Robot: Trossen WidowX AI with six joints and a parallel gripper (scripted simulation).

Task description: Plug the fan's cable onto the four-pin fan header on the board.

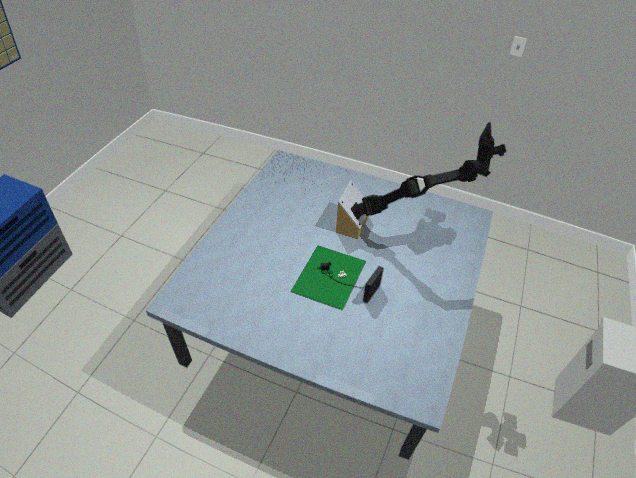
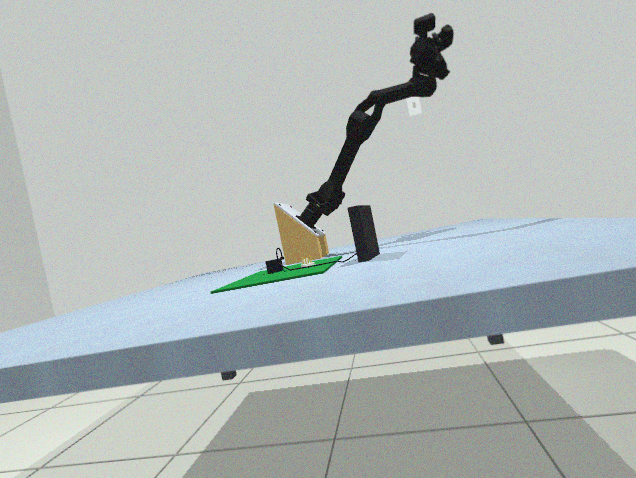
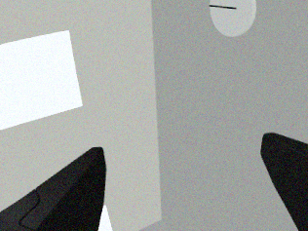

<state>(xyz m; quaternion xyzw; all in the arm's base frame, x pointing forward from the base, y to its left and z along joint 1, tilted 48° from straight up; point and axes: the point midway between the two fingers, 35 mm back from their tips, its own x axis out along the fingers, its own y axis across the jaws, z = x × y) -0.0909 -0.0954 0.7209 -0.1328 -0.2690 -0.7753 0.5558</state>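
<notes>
A green board [image 1: 313,287] [image 2: 246,280] lies flat on the table. A small black plug [image 1: 324,266] [image 2: 274,265] rests on the board, a little apart from the pale four-pin header [image 1: 342,273] [image 2: 308,264]. A thin black cable runs from the plug to the black fan [image 1: 373,283] [image 2: 363,232], which stands upright just off the board's edge. My gripper [image 1: 487,132] [image 2: 443,34] [image 3: 185,150] is raised high above the table, far from the board, and points up toward the wall. It is open and empty.
The arm stands on a wooden wedge mount [image 1: 347,223] [image 2: 298,236] behind the board. A blue cabinet [image 1: 20,226] stands on the floor at the left and a white box [image 1: 611,370] at the right.
</notes>
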